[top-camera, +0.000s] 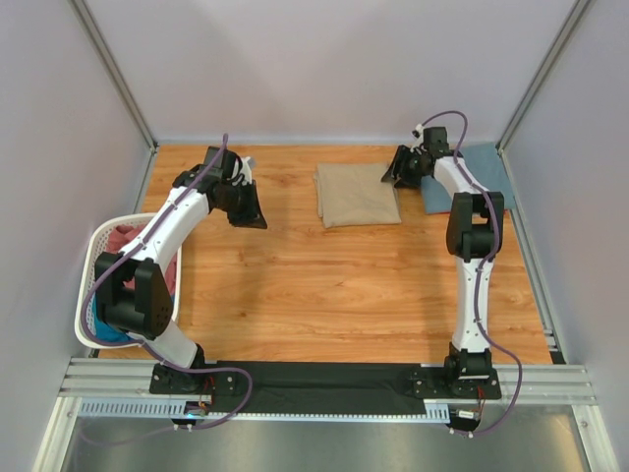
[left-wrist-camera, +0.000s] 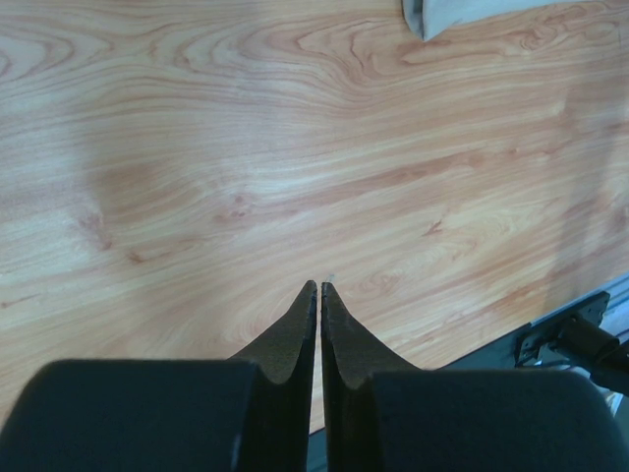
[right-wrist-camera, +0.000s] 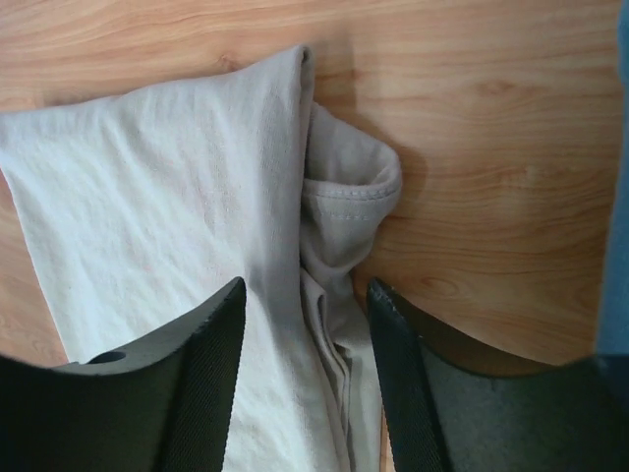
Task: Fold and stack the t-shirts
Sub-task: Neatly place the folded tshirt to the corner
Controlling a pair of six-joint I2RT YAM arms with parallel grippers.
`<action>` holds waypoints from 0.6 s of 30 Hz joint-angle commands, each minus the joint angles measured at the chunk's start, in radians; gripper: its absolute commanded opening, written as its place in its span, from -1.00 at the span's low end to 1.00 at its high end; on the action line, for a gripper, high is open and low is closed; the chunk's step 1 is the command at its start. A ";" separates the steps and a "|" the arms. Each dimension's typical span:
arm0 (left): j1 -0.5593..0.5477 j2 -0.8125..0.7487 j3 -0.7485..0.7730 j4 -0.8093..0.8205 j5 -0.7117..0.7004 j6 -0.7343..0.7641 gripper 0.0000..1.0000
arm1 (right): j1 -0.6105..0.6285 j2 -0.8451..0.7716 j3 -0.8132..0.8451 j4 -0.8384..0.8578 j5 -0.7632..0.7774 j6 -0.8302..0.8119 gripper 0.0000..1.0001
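Your tan t-shirt (top-camera: 357,194) lies folded; the right gripper (right-wrist-camera: 305,290) stands parted astride its right edge, holding nothing, as far as I can tell. The left gripper (left-wrist-camera: 319,287), closed and empty, hovers left of it. Next, pinch that edge for stacking.

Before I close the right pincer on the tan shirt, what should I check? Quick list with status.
1. The right pincer is open: ok.
2. It straddles the tan shirt at its edge: ok; whether it touches the cloth, cannot tell.
3. The shirt edge is tidy: not ok, a hemmed flap bulges out beside the fold.
4. The left pincer is out of the way: ok, shut over bare table.
5. The blue shirt is outside the grasp: ok, it lies apart on the right.
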 commanded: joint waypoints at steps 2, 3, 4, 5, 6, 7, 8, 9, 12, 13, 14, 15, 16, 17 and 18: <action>0.004 -0.037 -0.002 0.014 0.022 0.010 -0.81 | -0.006 -0.011 0.030 -0.044 0.090 -0.014 0.14; 0.004 -0.035 -0.002 0.016 0.023 0.008 -0.81 | -0.006 -0.018 0.020 -0.040 0.104 -0.008 0.20; 0.004 -0.034 0.001 0.016 0.029 0.008 -0.81 | -0.004 -0.020 0.013 -0.034 0.114 -0.008 0.24; 0.004 -0.032 0.003 0.019 0.034 0.007 -0.81 | -0.006 -0.018 0.013 -0.025 0.125 -0.011 0.29; 0.004 -0.032 0.001 0.019 0.035 0.007 -0.81 | -0.007 -0.005 0.030 -0.031 0.118 -0.008 0.29; 0.004 -0.034 0.003 0.020 0.037 0.007 -0.81 | -0.007 0.005 0.049 -0.041 0.110 -0.017 0.30; 0.004 -0.037 0.000 0.022 0.037 0.007 -0.81 | -0.007 0.017 0.065 -0.061 0.084 -0.025 0.32; 0.004 -0.040 -0.002 0.023 0.037 0.007 -0.81 | -0.007 0.040 0.108 -0.074 0.066 -0.031 0.32; 0.004 -0.043 0.000 0.023 0.039 0.010 -0.81 | -0.009 0.107 0.217 -0.146 -0.003 -0.063 0.35; 0.004 -0.042 0.001 0.023 0.043 0.010 -0.81 | -0.007 0.126 0.249 -0.169 -0.026 -0.075 0.35; 0.004 -0.045 0.006 0.025 0.046 0.008 -0.81 | -0.007 0.141 0.272 -0.211 -0.054 -0.089 0.35; 0.004 -0.046 0.006 0.023 0.049 0.008 -0.81 | -0.009 0.169 0.294 -0.230 -0.063 -0.092 0.35; 0.004 -0.048 0.004 0.023 0.054 0.008 -0.81 | -0.009 0.178 0.320 -0.253 -0.074 -0.095 0.35; 0.004 -0.052 0.004 0.022 0.055 0.011 -0.81 | -0.009 0.184 0.328 -0.262 -0.094 -0.102 0.35; 0.004 -0.055 0.004 0.023 0.055 0.010 -0.81 | -0.009 0.192 0.329 -0.267 -0.100 -0.103 0.35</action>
